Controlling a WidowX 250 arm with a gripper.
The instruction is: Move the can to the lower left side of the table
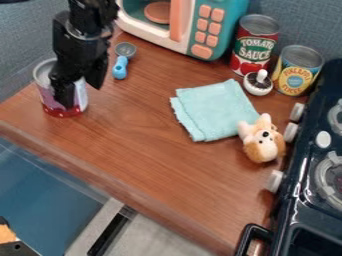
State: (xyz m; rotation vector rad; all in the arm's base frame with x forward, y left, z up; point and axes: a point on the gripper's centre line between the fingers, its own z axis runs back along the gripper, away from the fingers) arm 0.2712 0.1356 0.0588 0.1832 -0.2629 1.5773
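One wooden table [157, 145]: stove [307, 185] at 4 o'clock; toy microwave [222, 22] at 12; black gripper [81, 93] at 10, released; turquoise cloth [214, 110] at 2; open-topped can [48, 98] at 10, partly behind gripper; plush dog [260, 145] at 3; scoop [120, 68] at 11.

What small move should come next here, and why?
Probably ease the gripper straight up: the can looks upright at the left end of the table, near its front edge, and the gripper is right up against it, so sideways motion might tip it.
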